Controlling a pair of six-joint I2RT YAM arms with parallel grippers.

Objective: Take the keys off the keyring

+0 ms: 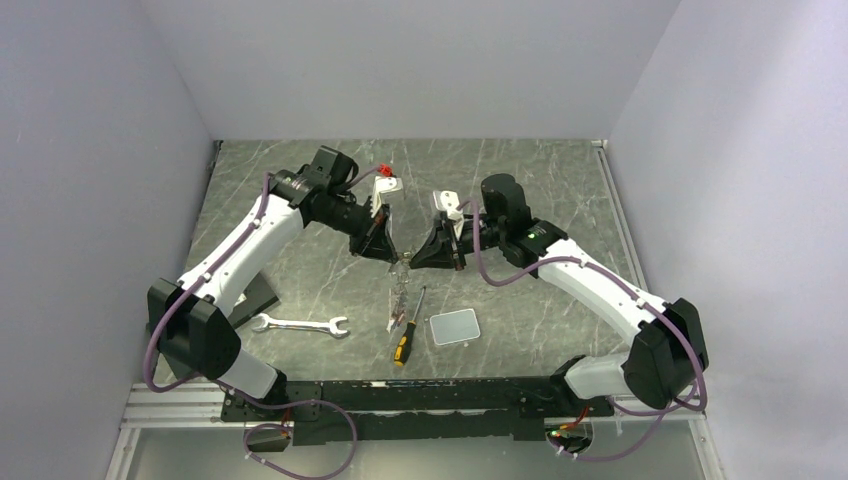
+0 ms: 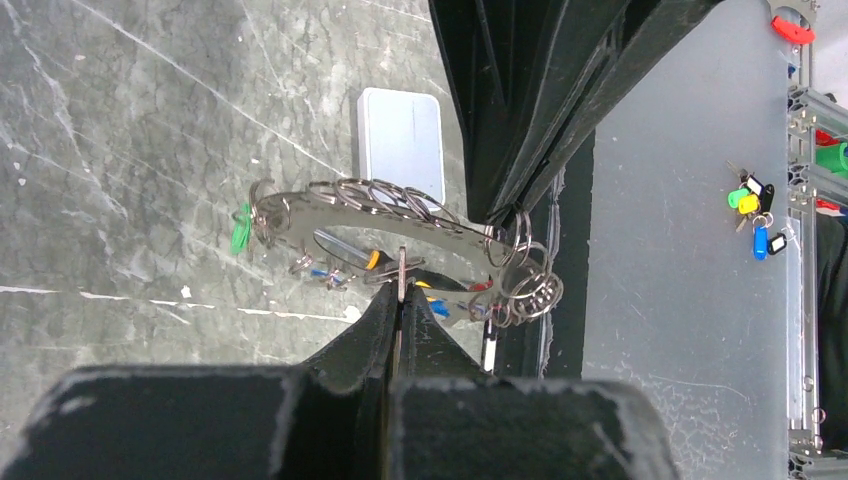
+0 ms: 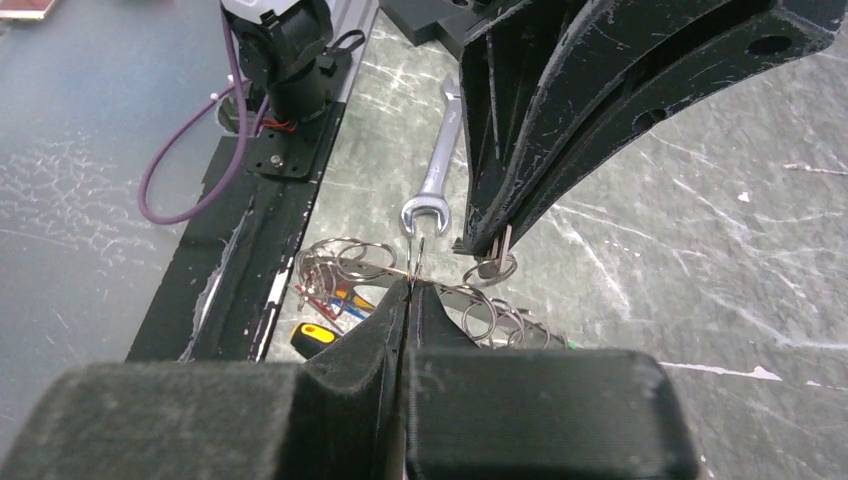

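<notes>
The keyring (image 2: 440, 228), a thin brownish-grey metal loop strung with many small wire rings, hangs in the air between my two pincers, well above the surface (image 1: 520, 190) of dark marbled stone. The keys (image 2: 325, 272), small silvery ones with blue, green and red plastic tags, dangle in a bunch below my fingertips, though some are already off the loop and lie in a pile on the grey surface.

My left pincer (image 2: 400, 300) is clenched on a thin sliver of metal at the loop's near edge. I cannot tell whether that is the rim itself or one of the little rings. My right pincer (image 3: 412, 290) is clenched the same way on a narrow ring edge, just beside the left.

Below my pincers lie a screwdriver with a yellow-and-black handle (image 1: 405, 340), a grey rounded rectangular box (image 1: 455, 327) to its right, and a silver open-ended wrench (image 1: 300, 324) off to the left.

I judge the risks to be these. Both holds are on very thin metal, so any twist could let it slide out and drop the whole bunch onto the tools. If I pull apart unevenly, the loop may bend or the rings may snag each other. My fingertips are close enough to knock together.
</notes>
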